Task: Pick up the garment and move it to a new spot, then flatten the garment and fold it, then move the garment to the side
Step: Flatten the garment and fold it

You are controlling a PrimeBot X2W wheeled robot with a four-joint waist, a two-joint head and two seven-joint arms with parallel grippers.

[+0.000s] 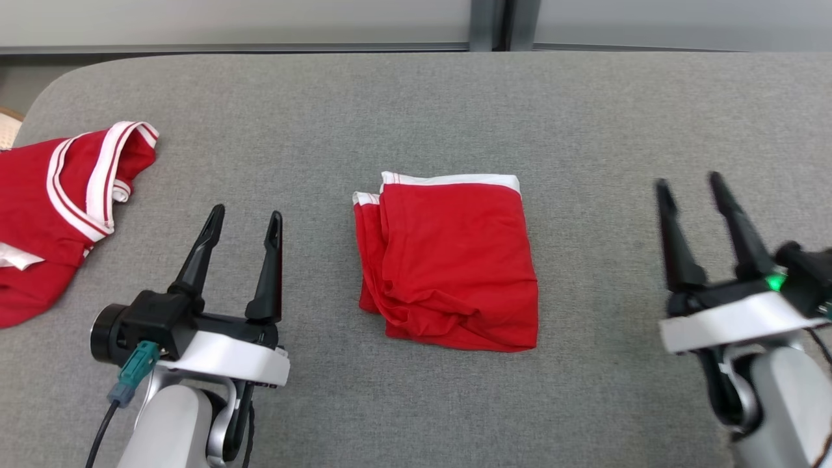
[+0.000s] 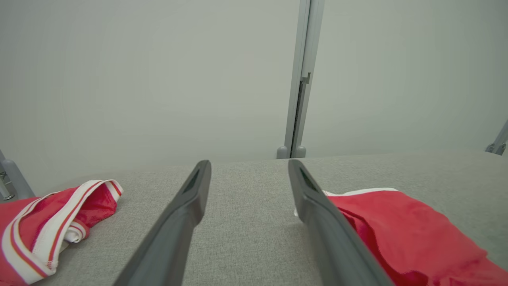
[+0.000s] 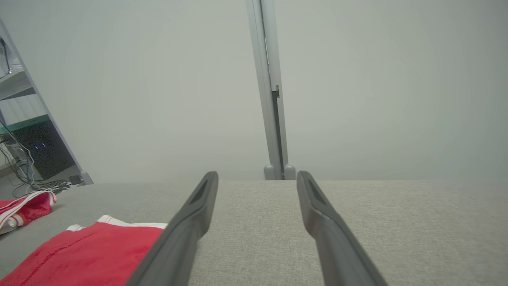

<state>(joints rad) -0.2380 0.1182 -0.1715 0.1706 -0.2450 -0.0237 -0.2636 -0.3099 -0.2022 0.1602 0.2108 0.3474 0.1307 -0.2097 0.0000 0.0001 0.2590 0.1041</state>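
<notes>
- At the middle of the grey table [image 1: 416,97], the garment [image 1: 455,260] is seen folded into a compact red block, and only the move to the side is judged to be left
- The left gripper [image 1: 247,212] is held toward the table's near left with its fingers spread wide and nothing between them; the right gripper [image 1: 688,181] likewise stands open and empty toward the table's near right; the cloth is touched by neither
- If only the top layer is pinched, the fold could be pulled open as the block is lifted, since the layers lie loose and nothing pins them together
- If the block is dragged rather than lifted, the bottom layer could be caught by the table's coarse weave and the stack sheared out of shape
- A second garment [image 1: 45,214], red with white stripes, lies at the table's left edge; were the folded one carried that way, the two could be overlapped or confused, so the table's bare right half is judged the safer side
- The garment is plain red with a white band along the edge facing the table's far side; its top face is fairly smooth, while the edge toward the table's left is rumpled, with several layers showing unevenly
</notes>
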